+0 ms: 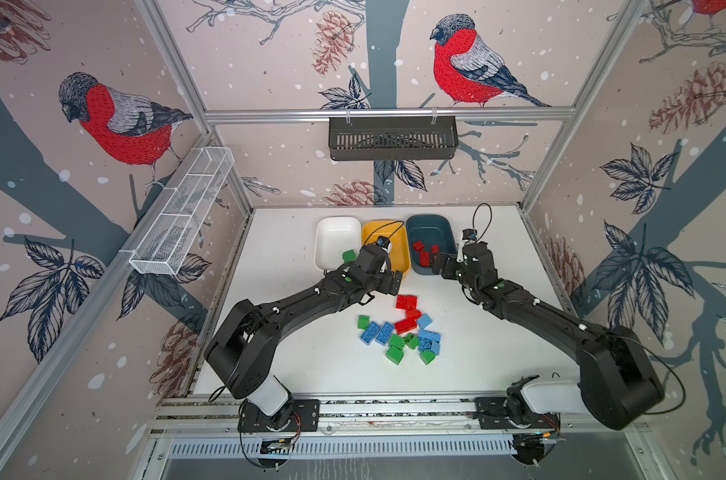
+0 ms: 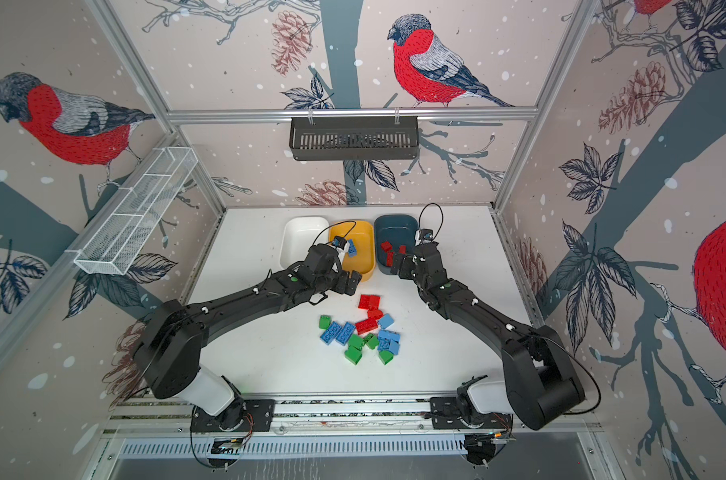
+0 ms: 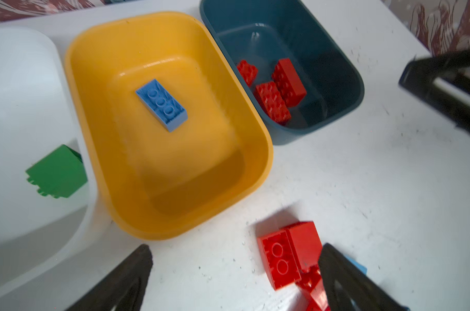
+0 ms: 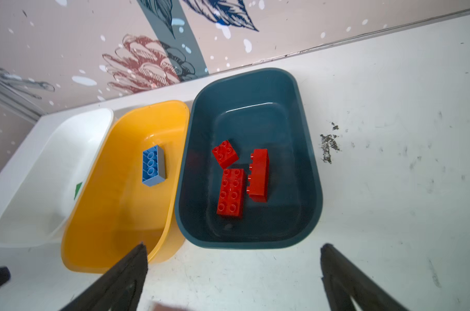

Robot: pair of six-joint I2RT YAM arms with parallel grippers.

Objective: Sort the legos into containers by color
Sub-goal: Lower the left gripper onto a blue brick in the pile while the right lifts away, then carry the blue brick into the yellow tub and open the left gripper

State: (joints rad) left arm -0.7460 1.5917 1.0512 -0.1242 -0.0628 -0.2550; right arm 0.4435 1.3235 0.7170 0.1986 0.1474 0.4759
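Note:
Three containers stand in a row at the back of the table: white (image 1: pixel 336 232), yellow (image 1: pixel 396 257) and dark teal (image 1: pixel 430 228). The teal one holds three red legos (image 4: pixel 231 192), the yellow one a blue lego (image 3: pixel 161 105), the white one a green lego (image 3: pixel 57 172). A mixed pile of red, blue and green legos (image 1: pixel 403 332) lies mid-table. My left gripper (image 3: pixel 235 258) is open and empty over the table before the yellow tub, close to red bricks (image 3: pixel 290 250). My right gripper (image 4: pixel 234 258) hangs open and empty just in front of the teal tub's near rim.
A black slotted basket (image 1: pixel 392 139) hangs on the back wall. A white wire-mesh basket (image 1: pixel 182 212) is fixed to the left wall. Wall panels close in the table on three sides. The right arm's gripper (image 3: pixel 444 88) shows in the left wrist view.

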